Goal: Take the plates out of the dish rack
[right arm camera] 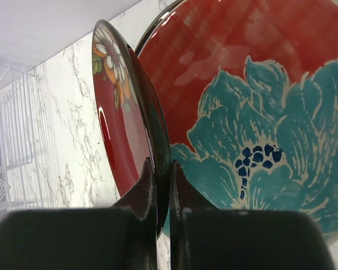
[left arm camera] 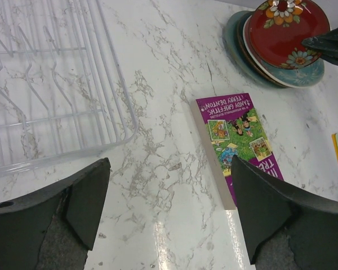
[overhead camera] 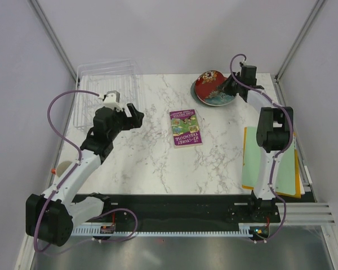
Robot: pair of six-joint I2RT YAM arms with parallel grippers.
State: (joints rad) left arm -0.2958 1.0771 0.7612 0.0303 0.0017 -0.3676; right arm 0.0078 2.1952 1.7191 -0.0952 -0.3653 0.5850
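Observation:
The clear dish rack [overhead camera: 110, 84] stands at the back left, and no plates show in it [left arm camera: 50, 84]. My left gripper [overhead camera: 132, 115] hovers open beside the rack's near right corner, with nothing between its fingers [left arm camera: 84, 197]. A stack of plates [overhead camera: 216, 98] lies at the back right. My right gripper [overhead camera: 230, 84] is shut on the rim of a red floral plate [right arm camera: 115, 112], which it holds tilted on edge over the stack. Under it lies a red plate with a teal flower [right arm camera: 259, 112]. The stack also shows in the left wrist view [left arm camera: 281, 39].
A purple book [overhead camera: 185, 127] lies mid-table, just right of my left gripper [left arm camera: 169, 169]. A green folder on a yellow one [overhead camera: 268, 160] lies along the right edge. Frame posts and grey walls close in the back corners.

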